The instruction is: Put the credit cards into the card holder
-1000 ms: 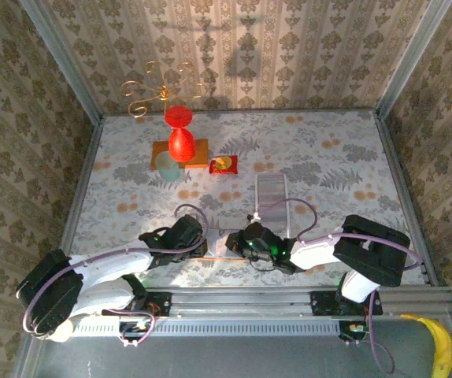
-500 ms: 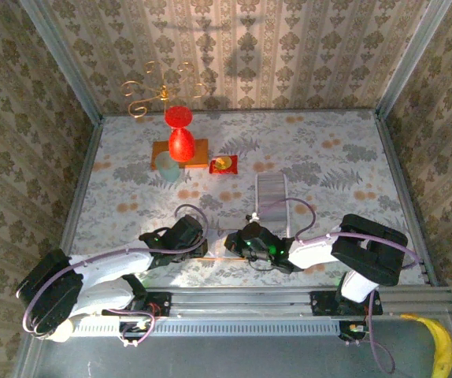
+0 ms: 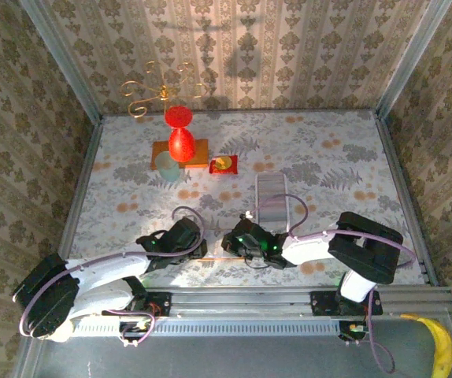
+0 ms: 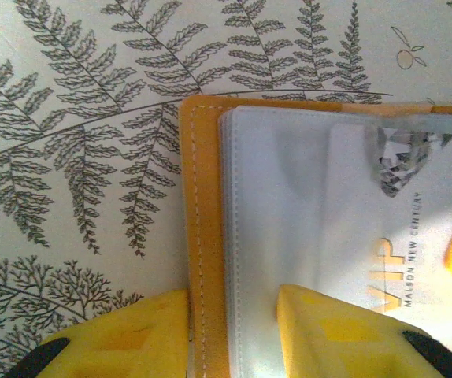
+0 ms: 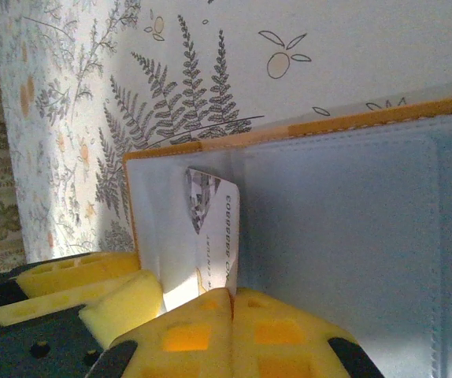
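An orange card holder [image 4: 198, 197] with clear plastic sleeves lies open near the table's front edge, seen as a thin orange strip [image 3: 214, 257] from above. My left gripper [image 4: 232, 303] is part open around the card holder's stitched left edge and sleeves. A white VIP credit card [image 5: 214, 228] stands partly inside a sleeve of the card holder [image 5: 336, 213], and my right gripper [image 5: 232, 295] is shut on the card's near end. The same credit card [image 4: 399, 228] shows through the sleeve. The left gripper [image 3: 200, 247] and right gripper [image 3: 230, 244] nearly meet, and the left fingers [image 5: 124, 303] sit beside the card.
A pale grey rectangular stack [image 3: 272, 193] lies behind the right arm. At the back left stand a red vase [image 3: 180, 142] on an orange mat, a gold wire stand [image 3: 159, 93] and a small red tray [image 3: 224, 164]. Patterned walls enclose the table.
The right gripper has shifted a little to the left, closer to the left gripper, with the card in it. The left gripper has stayed put.
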Robot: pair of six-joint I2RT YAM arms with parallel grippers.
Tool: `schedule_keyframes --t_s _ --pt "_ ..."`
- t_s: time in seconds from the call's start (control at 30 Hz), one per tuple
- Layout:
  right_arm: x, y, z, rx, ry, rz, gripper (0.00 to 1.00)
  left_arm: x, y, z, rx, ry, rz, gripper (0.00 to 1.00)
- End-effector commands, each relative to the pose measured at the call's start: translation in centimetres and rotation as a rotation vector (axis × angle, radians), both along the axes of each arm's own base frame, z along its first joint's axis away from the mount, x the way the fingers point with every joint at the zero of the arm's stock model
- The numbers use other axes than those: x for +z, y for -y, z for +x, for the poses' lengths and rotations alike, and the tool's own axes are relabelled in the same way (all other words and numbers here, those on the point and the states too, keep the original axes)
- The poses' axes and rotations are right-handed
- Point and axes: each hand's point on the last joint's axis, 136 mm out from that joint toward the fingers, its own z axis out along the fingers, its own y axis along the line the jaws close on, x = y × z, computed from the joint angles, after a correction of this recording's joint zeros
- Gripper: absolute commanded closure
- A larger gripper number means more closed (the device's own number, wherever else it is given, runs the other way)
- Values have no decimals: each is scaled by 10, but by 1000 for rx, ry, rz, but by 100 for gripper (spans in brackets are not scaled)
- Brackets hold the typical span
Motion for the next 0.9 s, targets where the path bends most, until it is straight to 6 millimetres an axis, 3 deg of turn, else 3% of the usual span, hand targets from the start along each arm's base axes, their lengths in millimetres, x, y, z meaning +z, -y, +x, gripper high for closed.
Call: schedule_keyframes --t_s 0.0,0.67,0.87 --pt "-18 1 -10 49 -37 -80 100 -16 -5 -15 -5 -72 8 67" --pt "-8 -29 -4 136 -23 -76 100 -14 -2 -17 7 -64 -50 67" --pt "-7 -28 -4 138 -27 -87 100 -12 -1 -17 5 -59 -61 67"
